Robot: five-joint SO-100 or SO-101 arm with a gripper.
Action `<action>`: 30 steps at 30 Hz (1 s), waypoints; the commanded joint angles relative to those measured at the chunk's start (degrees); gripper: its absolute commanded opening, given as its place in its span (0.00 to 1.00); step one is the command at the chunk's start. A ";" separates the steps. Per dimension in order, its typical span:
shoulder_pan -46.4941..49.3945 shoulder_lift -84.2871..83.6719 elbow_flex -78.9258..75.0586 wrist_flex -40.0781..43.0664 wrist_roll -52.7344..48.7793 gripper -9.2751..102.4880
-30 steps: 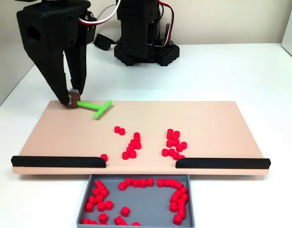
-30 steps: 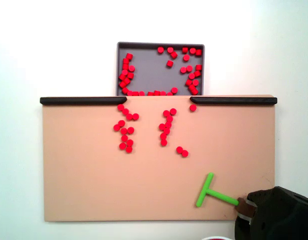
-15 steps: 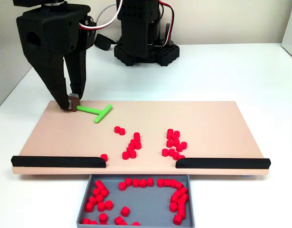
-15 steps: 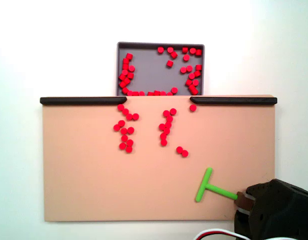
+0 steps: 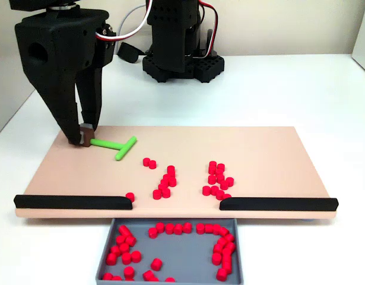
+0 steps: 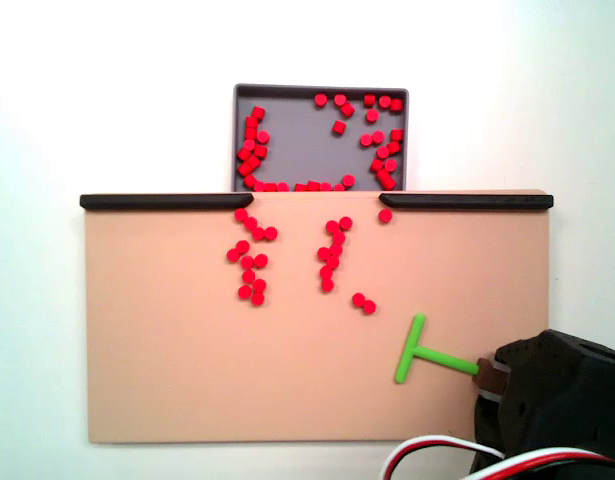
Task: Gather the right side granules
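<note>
Granules lie in loose red clusters on the tan board, near its front edge, between two black rails, while many more already sit in the grey tray below the gap. At the board's far left corner in the front fixed view, the black gripper stands with its fingers clamped on the handle end of a green T-shaped stick, whose crossbar rests on the board well apart from the nearest granules. In the fixed view from above, the stick sits at lower right, the clusters farther up toward the tray. The step in hand appears to be positioning the tool. The next move likely calls for carrying the crossbar behind one cluster and sweeping it toward the gap without scattering the pieces sideways against the rails.
</note>
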 commanded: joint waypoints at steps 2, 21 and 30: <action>-0.88 -0.79 -1.32 -0.35 -0.79 0.08; -5.10 -3.60 -1.32 -0.35 2.11 0.08; -6.24 -5.19 -2.20 -0.35 3.87 0.08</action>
